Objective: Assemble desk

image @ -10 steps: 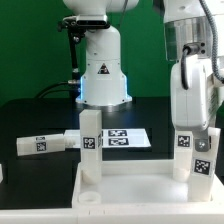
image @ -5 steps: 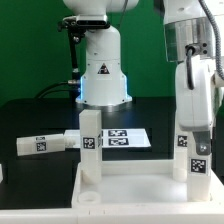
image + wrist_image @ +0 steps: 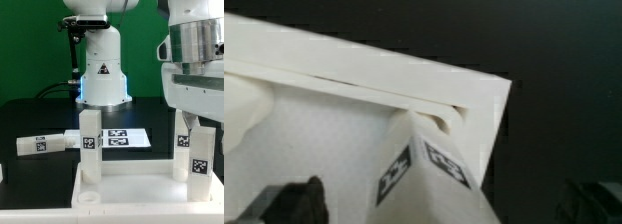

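The marker board (image 3: 122, 138) lies flat on the black table (image 3: 40, 115), in the middle ground, toward the far side. Its printed tags face up. Behind it, black cables (image 3: 70, 60) hang down.

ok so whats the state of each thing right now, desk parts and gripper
tabletop: lying flat, rim up
leg at far-left socket: upright in the tabletop
leg at far-right socket: upright in the tabletop
loose leg: lying on its side on the table
gripper: above the right leg, open
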